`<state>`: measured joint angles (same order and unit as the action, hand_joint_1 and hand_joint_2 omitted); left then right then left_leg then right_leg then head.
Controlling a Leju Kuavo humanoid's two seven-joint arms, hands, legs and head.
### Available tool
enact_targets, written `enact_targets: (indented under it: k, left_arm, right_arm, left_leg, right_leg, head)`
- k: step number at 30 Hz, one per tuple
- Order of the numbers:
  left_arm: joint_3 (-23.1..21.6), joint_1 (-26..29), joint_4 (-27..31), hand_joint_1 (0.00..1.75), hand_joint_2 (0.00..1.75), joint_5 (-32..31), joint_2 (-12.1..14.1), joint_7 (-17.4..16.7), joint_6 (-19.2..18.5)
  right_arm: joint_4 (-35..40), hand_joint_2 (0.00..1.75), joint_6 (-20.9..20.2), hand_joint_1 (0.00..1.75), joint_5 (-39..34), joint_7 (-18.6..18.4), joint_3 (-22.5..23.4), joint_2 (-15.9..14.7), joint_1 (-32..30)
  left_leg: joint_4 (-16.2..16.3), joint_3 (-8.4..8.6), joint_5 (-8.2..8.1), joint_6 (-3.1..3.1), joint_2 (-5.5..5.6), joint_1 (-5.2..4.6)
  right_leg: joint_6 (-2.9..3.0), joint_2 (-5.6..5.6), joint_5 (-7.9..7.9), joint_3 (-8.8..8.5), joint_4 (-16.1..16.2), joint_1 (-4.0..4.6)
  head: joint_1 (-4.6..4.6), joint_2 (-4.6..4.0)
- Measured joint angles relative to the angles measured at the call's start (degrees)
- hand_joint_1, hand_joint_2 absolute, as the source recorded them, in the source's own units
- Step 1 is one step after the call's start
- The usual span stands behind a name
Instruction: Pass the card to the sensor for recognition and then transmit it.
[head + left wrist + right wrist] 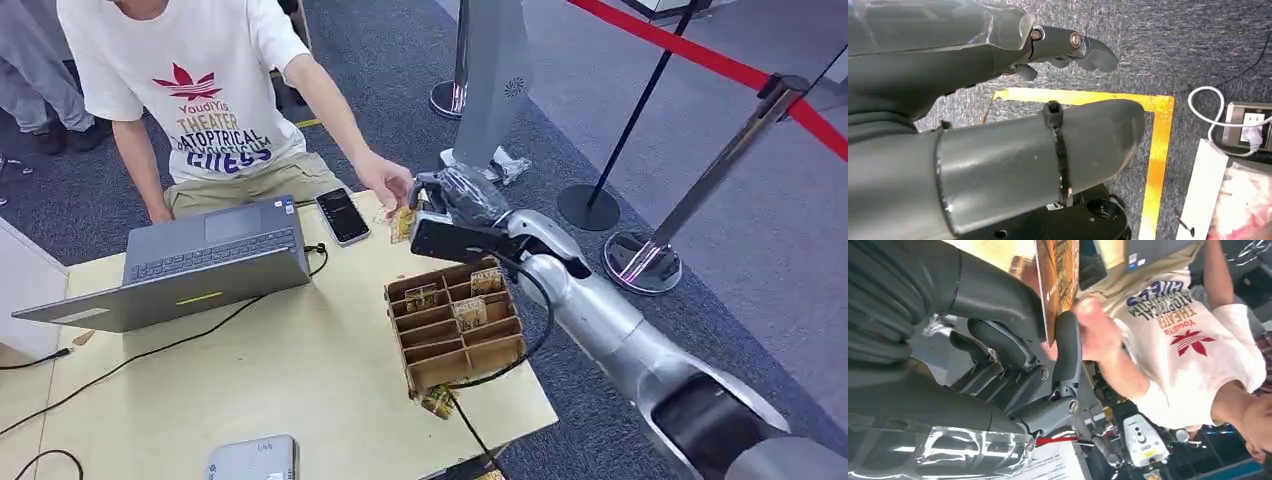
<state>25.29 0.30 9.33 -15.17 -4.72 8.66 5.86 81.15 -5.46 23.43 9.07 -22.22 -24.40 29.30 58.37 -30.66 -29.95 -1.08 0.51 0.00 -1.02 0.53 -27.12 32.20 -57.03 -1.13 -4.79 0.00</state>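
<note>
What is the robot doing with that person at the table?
The robot's right hand pinches a yellow-brown card between thumb and a finger, holding it out over the far edge of the table. A person in a white T-shirt reaches a hand right up to the card. More cards sit in the cardboard divider box. The left hand hangs over the carpet, holding nothing.

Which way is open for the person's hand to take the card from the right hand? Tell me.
Probably yes: the right hand pinches the card by one end, its other end sticks out free, and the person's hand is already beside it.
</note>
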Motion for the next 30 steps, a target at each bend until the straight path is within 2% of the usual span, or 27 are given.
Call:
enact_targets:
  k: [4,8,9,10,11,12,13,30]
  left_arm:
    - [-0.11,-0.28,0.0,0.0,0.0,-0.5,0.02,0.0,-0.02]
    - [-0.22,-0.44,0.0,0.0,0.0,-1.09,0.07,-0.15,0.0]
    - [-0.24,-0.48,0.0,0.0,0.0,-1.14,0.09,-0.15,0.0]
    - [-0.24,-0.48,0.0,0.0,0.0,-1.21,0.11,-0.17,0.02]
    - [-0.24,-0.48,0.0,0.0,0.0,-1.23,0.11,-0.22,0.09]
    - [-0.24,-0.47,0.0,0.0,0.0,-1.21,0.13,-0.3,0.15]
    - [-0.24,-0.47,0.0,0.0,0.0,-1.16,0.17,-0.35,0.17]
    - [-0.07,-0.34,0.0,0.0,0.0,0.26,0.28,-0.31,1.18]
  right_arm:
    - [-3.18,1.75,0.41,1.75,0.0,0.18,-1.1,2.45,2.23]
    - [-4.54,1.75,0.9,1.75,0.0,0.18,-1.73,3.55,2.3]
    - [-4.74,1.75,0.92,1.68,0.0,0.18,-1.78,3.73,2.26]
    - [-4.91,1.75,0.94,1.41,0.0,0.18,-1.8,3.9,2.22]
    - [-5.13,1.75,0.98,0.93,0.0,0.18,-1.8,4.14,2.18]
    - [-5.37,1.75,1.0,0.05,0.0,0.13,-1.82,4.36,2.11]
    - [-5.52,1.75,1.03,0.0,0.0,0.09,-1.86,4.51,2.02]
    - [-7.93,1.75,1.95,0.0,1.22,-1.33,-3.37,8.05,0.53]
  left_leg:
    - [0.0,0.0,0.0,0.0,0.05,0.0]
    - [0.0,-0.01,0.0,0.0,0.04,0.0]
    - [0.0,-0.01,0.0,0.0,0.04,-0.01]
    - [0.0,-0.02,0.0,0.0,0.06,-0.01]
    - [0.0,-0.02,0.0,0.0,0.06,-0.01]
    - [0.0,-0.03,0.0,0.0,0.06,-0.01]
    - [0.0,-0.03,0.0,-0.01,0.06,-0.01]
    - [0.0,-0.03,0.0,0.0,0.06,0.0]
  right_leg:
    - [0.0,-0.04,0.0,-0.01,0.0,0.0]
    - [0.0,-0.03,0.0,-0.01,0.0,-0.01]
    - [0.0,-0.03,0.0,-0.01,0.01,-0.01]
    - [0.0,-0.04,0.0,-0.01,0.02,-0.01]
    - [0.0,-0.04,0.0,-0.01,0.02,-0.01]
    - [0.0,-0.04,0.0,0.0,0.02,-0.01]
    - [0.0,-0.04,0.0,0.0,0.02,-0.01]
    - [0.0,-0.04,0.0,0.0,0.02,-0.01]
  head:
    - [0.0,0.0]
    - [0.0,0.0]
    - [0.0,0.0]
    - [0.0,0.0]
    - [0.0,0.0]
    - [0.0,0.0]
    - [0.0,0.0]
    - [0.0,0.0]
